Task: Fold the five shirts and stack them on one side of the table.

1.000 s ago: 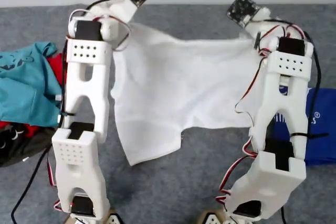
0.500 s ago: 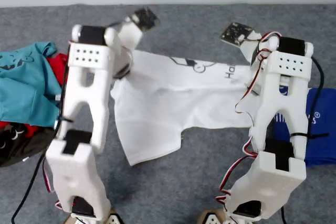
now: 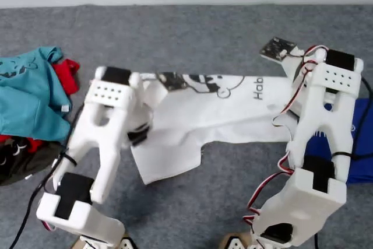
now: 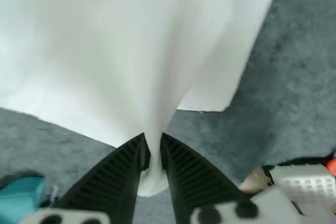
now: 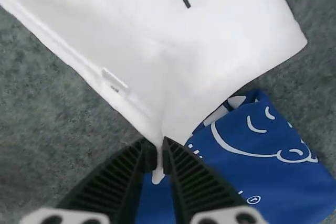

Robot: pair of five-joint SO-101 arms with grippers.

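Note:
A white shirt (image 3: pixel 198 118) with dark print lies across the middle of the grey table, its far edge folded toward the near side so the print faces up. My left gripper (image 4: pixel 153 153) is shut on a pinch of the white shirt (image 4: pixel 131 51) at its left end. At the right end, my right gripper (image 5: pixel 158 153) is shut on the white shirt (image 5: pixel 157 66) hem, above a folded blue shirt (image 5: pixel 247 171). The blue shirt (image 3: pixel 356 144) lies at the table's right edge, partly under the right arm.
A heap of unfolded shirts, teal (image 3: pixel 26 97), red (image 3: pixel 65 77) and dark (image 3: pixel 17 161), sits at the left edge. Bare grey table (image 3: pixel 192 33) stretches along the far side and in front between the two arm bases.
Both grippers have pulled the shirt's far edge toward the near side, folding it over so the printed face now shows. The left arm swung down and inward.

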